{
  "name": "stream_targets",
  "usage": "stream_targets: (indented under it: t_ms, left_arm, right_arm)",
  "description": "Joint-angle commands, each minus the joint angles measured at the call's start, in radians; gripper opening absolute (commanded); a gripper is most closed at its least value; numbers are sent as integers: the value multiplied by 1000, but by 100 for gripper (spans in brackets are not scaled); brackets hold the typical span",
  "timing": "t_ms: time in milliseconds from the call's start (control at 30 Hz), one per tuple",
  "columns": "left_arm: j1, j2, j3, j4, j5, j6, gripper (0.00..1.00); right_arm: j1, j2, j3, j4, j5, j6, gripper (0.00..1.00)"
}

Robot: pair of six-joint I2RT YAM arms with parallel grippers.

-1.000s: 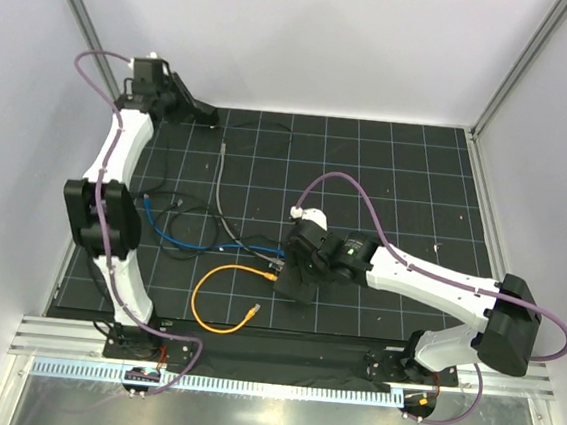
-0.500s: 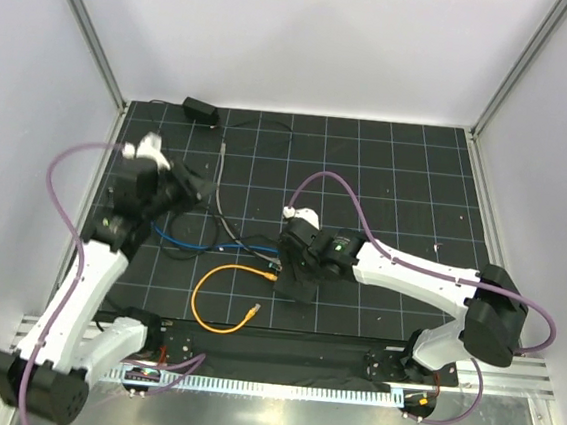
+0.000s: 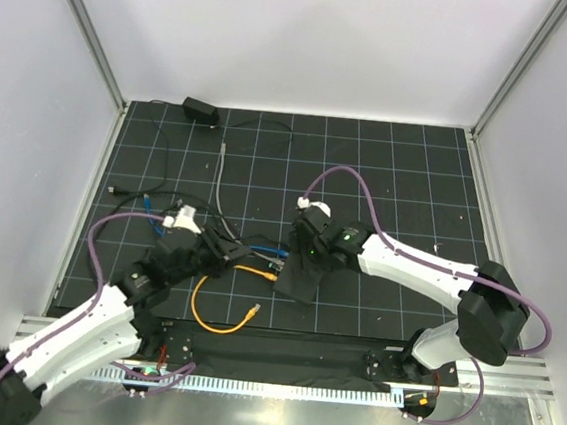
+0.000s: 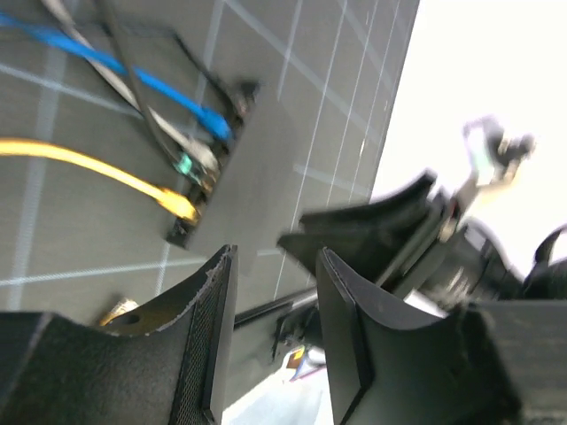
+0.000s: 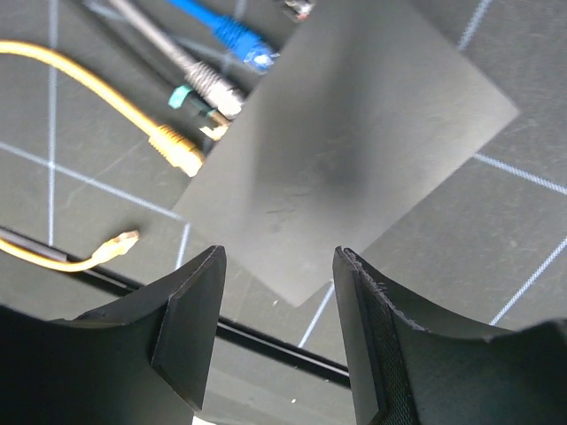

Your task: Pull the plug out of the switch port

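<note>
Top: left arm has swung in from the far-left corner. Left claw (image 3: 221, 252) now sits at 9 o'clock of the switch (image 3: 299, 282), near its plugs (image 3: 274, 264). Right claw (image 3: 305, 255) hovers over the switch.
Left wrist: claw part open, empty; plugs all seated.
Right wrist: claw part open, empty. Pull not begun.
</note>
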Motion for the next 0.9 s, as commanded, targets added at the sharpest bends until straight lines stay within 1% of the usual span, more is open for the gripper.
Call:
stream_targets:
  t_ms: [0,33,100,133,167,200,267,400,533,633,767,867]
  left_arm:
    - [-140,92,-11,169,-194,-89,44]
    - [-214,116,-9,201,-226,-98,44]
    - [-267,191,-8,238,-295,-132,43]
    - [-282,219,-12,247,-306,-144,41]
    - [-299,240,-24,319,-312,-173,40]
    - [-307,282,-32,357,-323,-181,39]
    - [-325,314,-40,420,-346,-196,36]
    - [-382,400,-38,473,-406,-225,34]
    - [-421,454,-38,490,-444,-245,35]
    - [-433,451,-57,485,-464,-253,38]
    - [-448,406,-98,470,-508,-229,36]
    - [-471,420,-118,485,-516,-221,34]
  right_arm:
    - [-32,-26,-14,49,-61,-29,59]
    - [-40,-25,-14,50,-61,-31,59]
    - [-46,-22,-9,46,-53,-38,59]
    - [-49,-22,-9,46,-50,-41,59]
    - [-54,-20,-8,46,-50,-41,59]
    - [-55,-18,-6,46,-50,-43,59]
    - [-58,-15,-6,46,-53,-51,59]
    - [-71,-8,-12,46,-53,-55,59]
    - [-83,9,-15,60,-65,-58,59]
    - [-85,26,-11,67,-85,-63,58]
    - [-86,37,-9,72,-92,-71,59]
    - [-91,51,-11,80,-99,-78,59]
